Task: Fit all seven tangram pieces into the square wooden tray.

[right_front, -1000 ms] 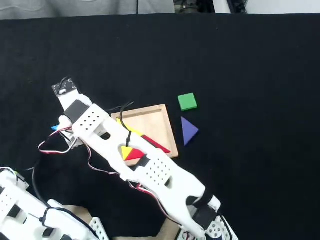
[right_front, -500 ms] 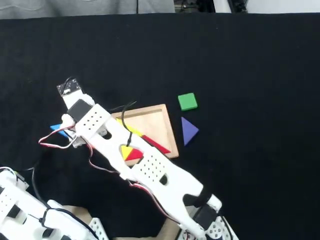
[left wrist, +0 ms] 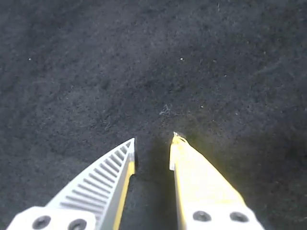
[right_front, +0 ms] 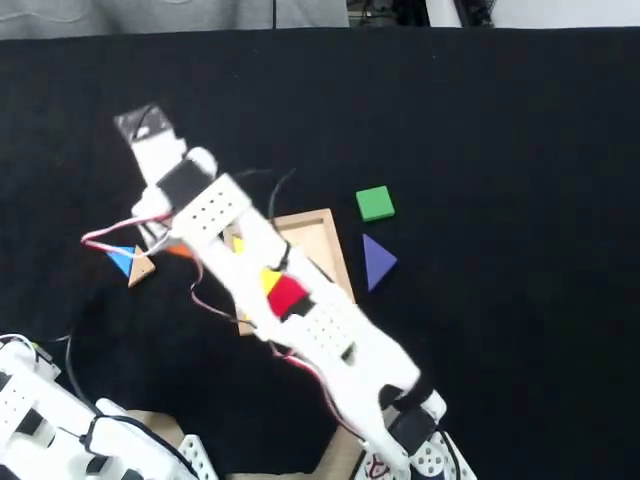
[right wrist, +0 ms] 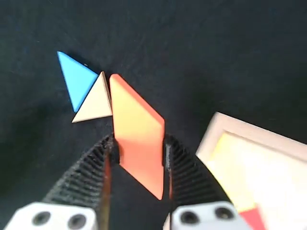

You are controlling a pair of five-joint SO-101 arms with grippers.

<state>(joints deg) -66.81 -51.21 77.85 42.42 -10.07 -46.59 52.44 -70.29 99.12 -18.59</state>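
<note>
My right gripper (right wrist: 138, 140) is shut on an orange parallelogram (right wrist: 136, 129), gripped across its long sides. In the high view this gripper (right_front: 170, 245) is left of the square wooden tray (right_front: 318, 228), with the orange piece (right_front: 180, 251) just showing under the arm. A blue triangle (right wrist: 76, 79) and a tan triangle (right wrist: 94, 104) lie touching on the cloth beside it, seen from above as blue (right_front: 120, 260) and tan (right_front: 141, 270). Yellow (right_front: 270, 280) and red (right_front: 288, 296) pieces sit in the tray. My left gripper (left wrist: 152, 148) is open over bare black cloth.
A green square (right_front: 375, 203) and a purple triangle (right_front: 377, 260) lie on the cloth just right of the tray. The right arm crosses over the tray and hides much of it. The left arm's base (right_front: 30, 420) stays at the near left corner.
The right arm's wrist has swung toward the far side and risen. The blue and tan triangles, mostly covered before, are now exposed beside the gripper.
</note>
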